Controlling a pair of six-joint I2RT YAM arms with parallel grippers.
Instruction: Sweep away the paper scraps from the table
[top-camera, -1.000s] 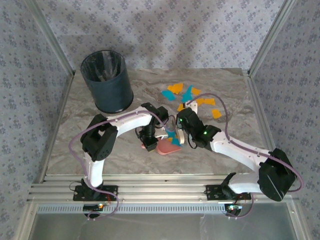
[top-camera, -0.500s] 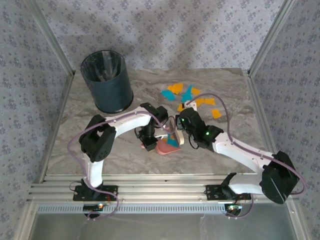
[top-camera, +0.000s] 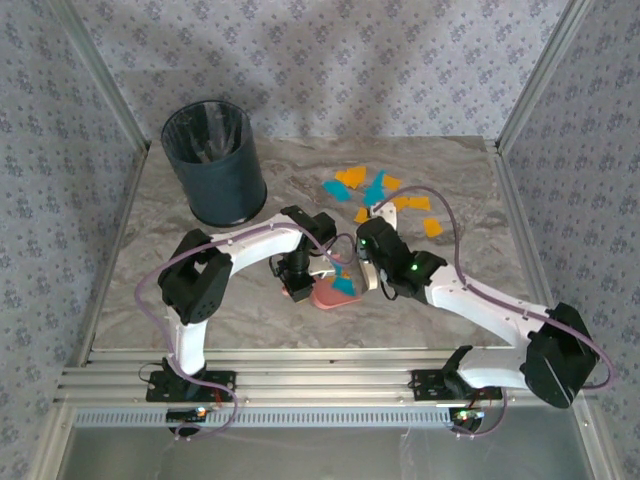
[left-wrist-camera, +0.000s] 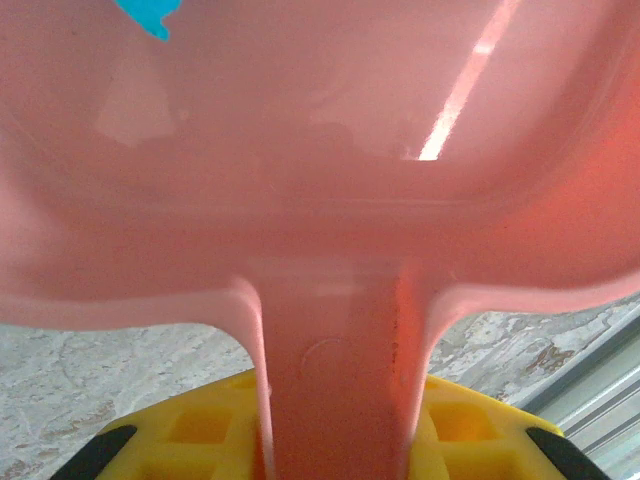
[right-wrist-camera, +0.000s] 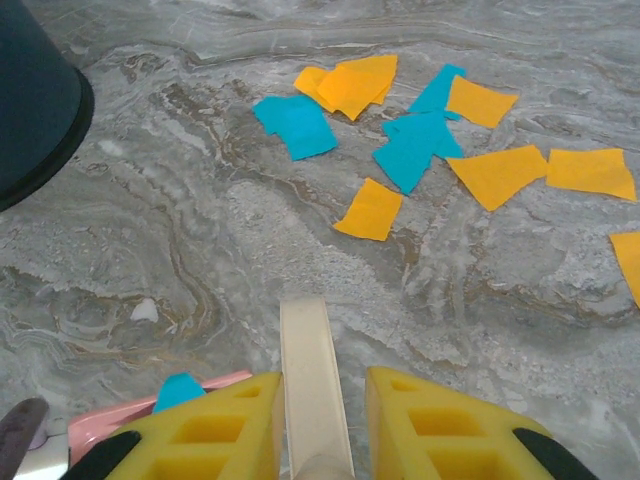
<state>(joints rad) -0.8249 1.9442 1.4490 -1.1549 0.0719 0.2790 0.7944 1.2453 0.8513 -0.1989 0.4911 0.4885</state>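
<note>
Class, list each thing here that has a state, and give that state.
Pink dustpan: held by its handle, teal scrap inside.
Left gripper: shut on pink dustpan.
Right gripper: shut on cream handle.
Paper scraps: mostly loose on the table.
Dark bin: upright, open.

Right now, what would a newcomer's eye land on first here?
Bright teal and orange paper scraps scattered across the far middle of the table stand out first. Nearer, the left gripper holds a pink dustpan with a teal scrap in it, and a dark bin stands far left.
</note>
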